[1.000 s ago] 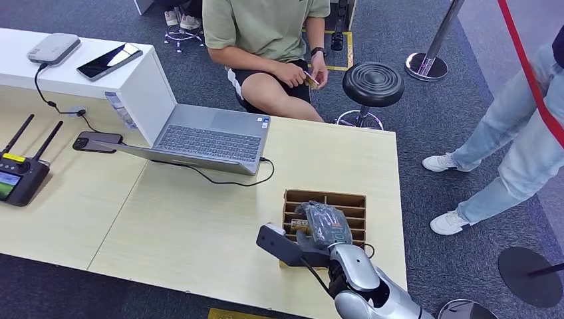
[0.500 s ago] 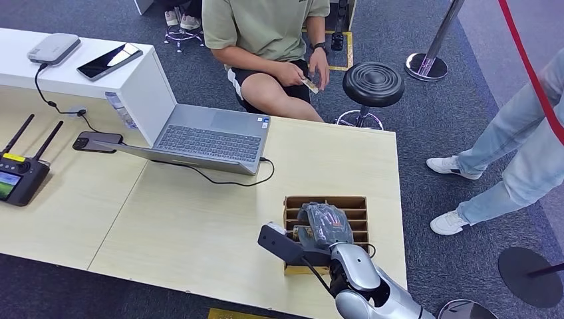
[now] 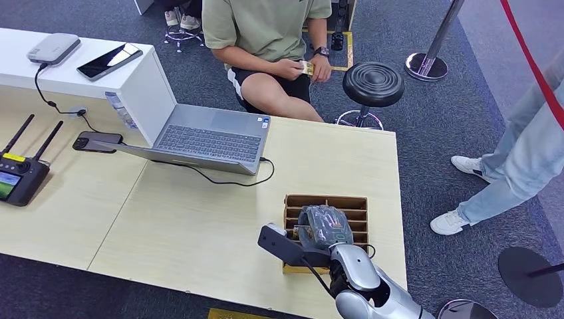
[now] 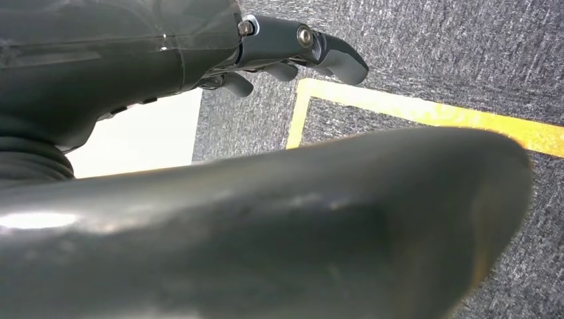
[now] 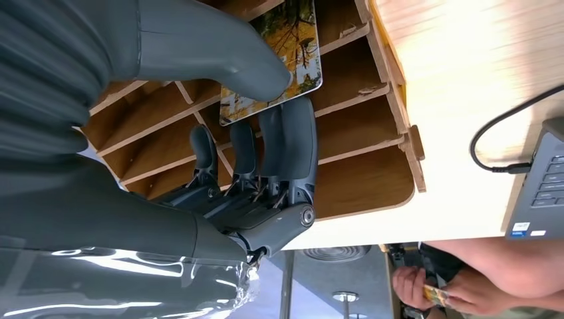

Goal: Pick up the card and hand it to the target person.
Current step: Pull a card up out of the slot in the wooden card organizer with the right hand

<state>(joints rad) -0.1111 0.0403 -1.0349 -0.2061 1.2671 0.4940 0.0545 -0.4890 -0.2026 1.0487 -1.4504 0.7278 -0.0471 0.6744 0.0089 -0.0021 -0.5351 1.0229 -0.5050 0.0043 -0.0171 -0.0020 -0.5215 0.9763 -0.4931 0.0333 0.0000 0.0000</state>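
Observation:
A card (image 5: 299, 40) with an autumn-leaf picture stands in a slot of the wooden divider box (image 3: 326, 201) near the table's front right corner. My right hand (image 3: 324, 227) is down over the box. In the right wrist view the right hand (image 5: 219, 166) touches the card, thumb (image 5: 259, 70) on its face and fingers by its lower edge. The target person (image 3: 266, 26) in a green shirt sits beyond the table, holding another small card (image 3: 307, 67) in both hands. My left hand (image 4: 299, 46) hangs over grey carpet, fingers apart and holding nothing.
An open laptop (image 3: 213, 139) with a black cable lies behind the box. A remote controller (image 3: 20, 176) and a phone (image 3: 98, 141) lie at the left. A black stool (image 3: 373, 83) stands beyond the table's far edge. Another person's legs (image 3: 525, 153) are at the right.
My right hand has settled slightly lower onto the box. The seated person has lifted the small card higher. The standing person's far foot has stepped to the right.

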